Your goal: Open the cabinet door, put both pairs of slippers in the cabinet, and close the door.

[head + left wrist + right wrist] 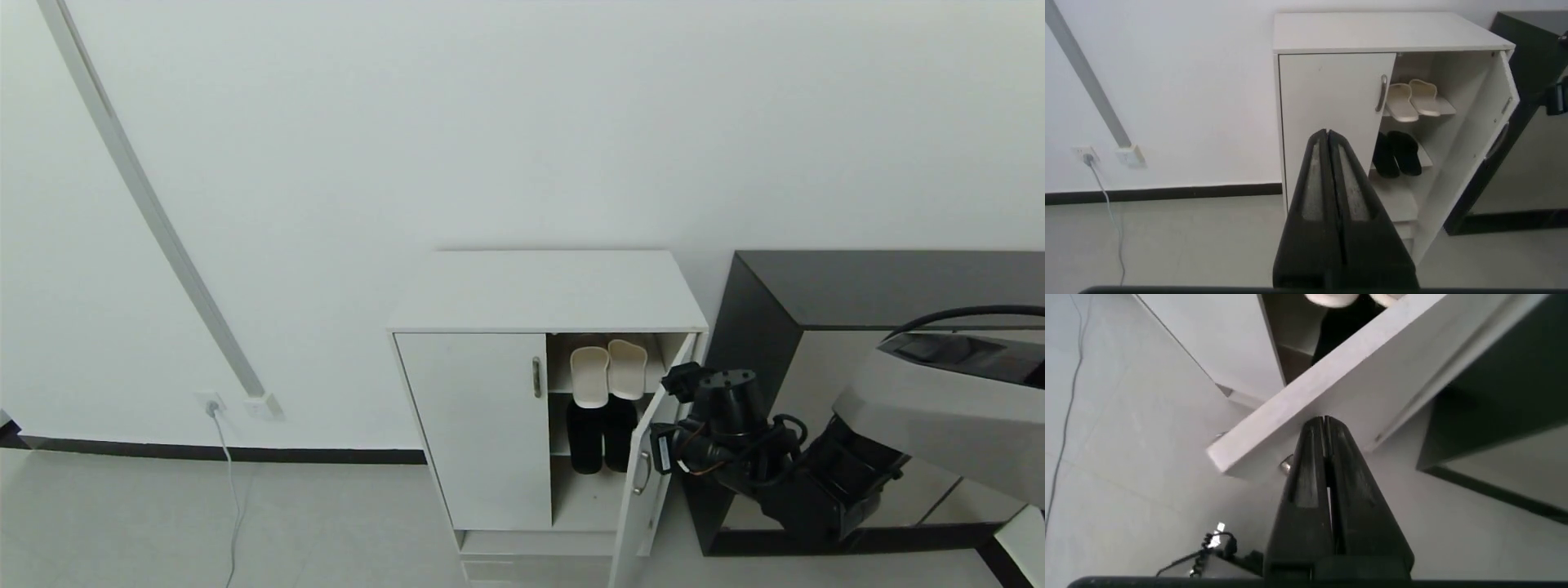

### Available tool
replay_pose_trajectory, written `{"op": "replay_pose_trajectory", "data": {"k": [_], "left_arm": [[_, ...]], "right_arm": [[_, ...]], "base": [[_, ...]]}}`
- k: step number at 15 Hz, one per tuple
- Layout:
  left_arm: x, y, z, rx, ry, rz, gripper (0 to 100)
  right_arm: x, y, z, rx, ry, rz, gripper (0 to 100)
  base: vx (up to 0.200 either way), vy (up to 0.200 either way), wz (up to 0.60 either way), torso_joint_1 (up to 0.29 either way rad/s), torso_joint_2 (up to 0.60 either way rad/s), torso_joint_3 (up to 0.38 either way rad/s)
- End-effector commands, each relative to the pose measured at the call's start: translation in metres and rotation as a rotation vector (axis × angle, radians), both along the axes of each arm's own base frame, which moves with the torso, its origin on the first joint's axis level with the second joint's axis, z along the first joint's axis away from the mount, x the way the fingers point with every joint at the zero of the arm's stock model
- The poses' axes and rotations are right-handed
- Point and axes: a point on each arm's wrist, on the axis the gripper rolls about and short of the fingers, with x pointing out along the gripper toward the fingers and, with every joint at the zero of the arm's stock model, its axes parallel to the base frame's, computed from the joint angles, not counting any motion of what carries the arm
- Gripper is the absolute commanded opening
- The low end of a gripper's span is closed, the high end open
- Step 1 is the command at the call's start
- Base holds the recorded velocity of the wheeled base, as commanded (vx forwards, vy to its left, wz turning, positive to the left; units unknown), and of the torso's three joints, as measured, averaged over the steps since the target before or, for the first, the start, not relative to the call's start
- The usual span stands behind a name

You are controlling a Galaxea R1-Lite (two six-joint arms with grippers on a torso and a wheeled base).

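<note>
The white cabinet [543, 290] stands against the wall, its left door [482, 425] closed and its right door [645, 490] swung partly open. Inside, a beige pair of slippers [608, 371] sits on the upper shelf and a black pair of slippers [602, 437] on the shelf below; both also show as the beige pair [1419, 100] and the black pair [1398, 153]. My right gripper [678, 380] is shut and empty, its tip [1327, 423] against the outer face of the open door [1372, 384]. My left gripper [1327, 137] is shut and empty, well back from the cabinet.
A dark glossy unit [816, 286] stands right beside the cabinet, behind the open door. A wall socket with a cable [214, 406] and a slanted wall conduit [147, 196] are at the left. Bare floor [245, 514] lies left of the cabinet.
</note>
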Motion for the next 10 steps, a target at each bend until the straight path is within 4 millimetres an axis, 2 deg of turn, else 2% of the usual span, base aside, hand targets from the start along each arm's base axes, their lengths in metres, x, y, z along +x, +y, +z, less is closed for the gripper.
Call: {"op": "replay_pose_trajectory", "data": {"k": [1,7,10], "left_arm": [[0.000,0.000,0.000,0.000,0.001,0.000,0],[0.000,0.000,0.000,0.000,0.001,0.000,0],[0.000,0.000,0.000,0.000,0.001,0.000,0]], "right_arm": [[0.015,0.006,-0.017,-0.001,0.002,-0.005,0],[0.051,0.025,-0.022,0.044,-0.078,-0.010,0],[0.063,0.032,-0.020,0.073,-0.118,-0.019,0]], "base": [[0.000,0.000,0.00,0.000,0.00,0.000],[0.000,0.000,0.00,0.000,0.00,0.000],[0.000,0.000,0.00,0.000,0.00,0.000]]}}
